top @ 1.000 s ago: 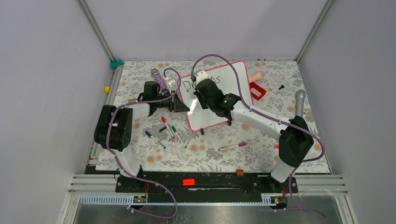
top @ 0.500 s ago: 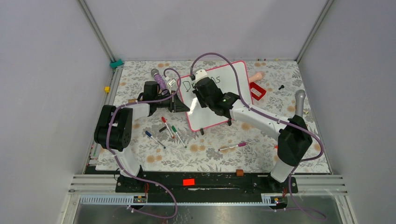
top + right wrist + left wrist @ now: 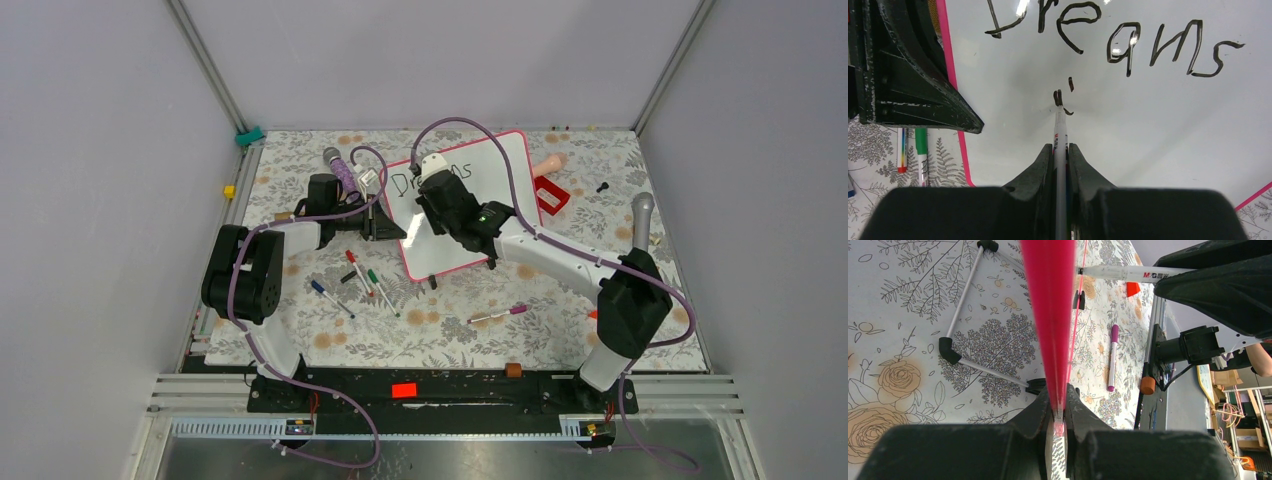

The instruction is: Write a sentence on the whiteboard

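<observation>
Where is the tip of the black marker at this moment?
In the right wrist view the marker, held in the jaws of the right gripper, has its tip on the whiteboard, just below the "e" of "Dreams".

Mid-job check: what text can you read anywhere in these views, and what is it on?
"Dreams": black handwriting on the whiteboard, top line.
Below it, at the marker tip: a few short strokes, not yet readable as a letter.
"M&G": brand print on the white pen barrel in the left wrist view; the characters after it are too blurred.
Coloured print on the marker barrel in the right wrist view: too small to read.
</observation>
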